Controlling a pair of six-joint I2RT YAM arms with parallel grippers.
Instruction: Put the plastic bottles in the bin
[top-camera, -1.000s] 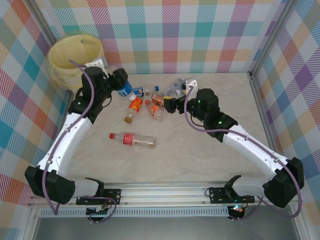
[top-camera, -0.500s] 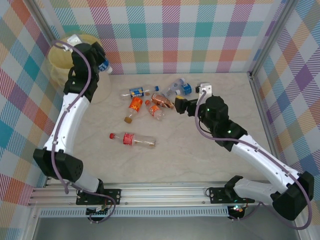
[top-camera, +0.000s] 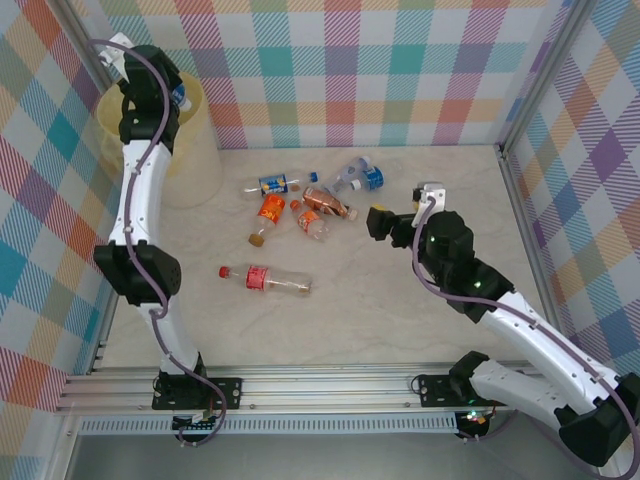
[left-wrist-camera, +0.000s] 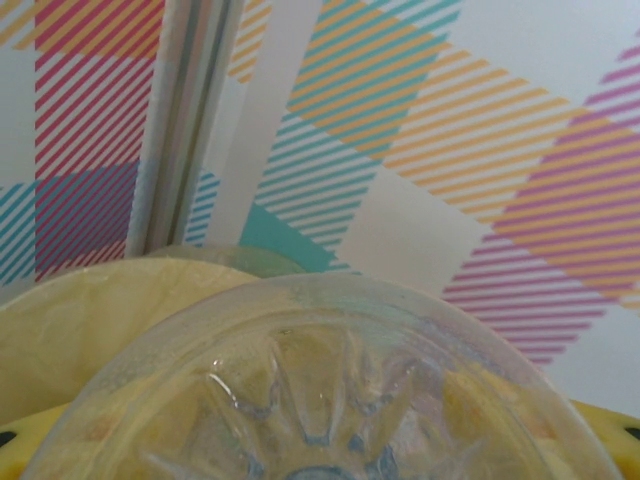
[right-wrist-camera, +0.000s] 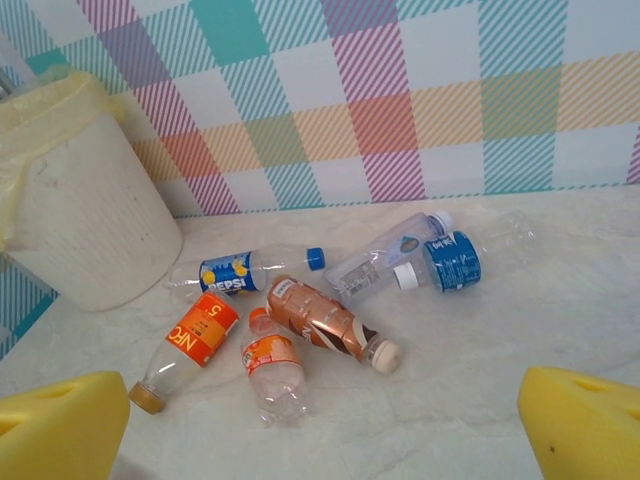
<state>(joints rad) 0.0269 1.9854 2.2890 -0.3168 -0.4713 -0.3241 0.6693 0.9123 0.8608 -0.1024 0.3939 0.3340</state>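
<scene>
Pale-yellow bin upright, far-left corner; clear bottle over rim; bottles lying clustered to its right; red-label bottle apart.

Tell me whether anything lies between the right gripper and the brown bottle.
Nothing visible does. The right gripper is open and faces the brown bottle across bare table. A small orange-labelled bottle lies close beside it, to its left in the wrist view, and might crowd one finger.

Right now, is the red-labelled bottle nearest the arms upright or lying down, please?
Lying down: the red-labelled bottle rests with its whole side flat on the table.
</scene>
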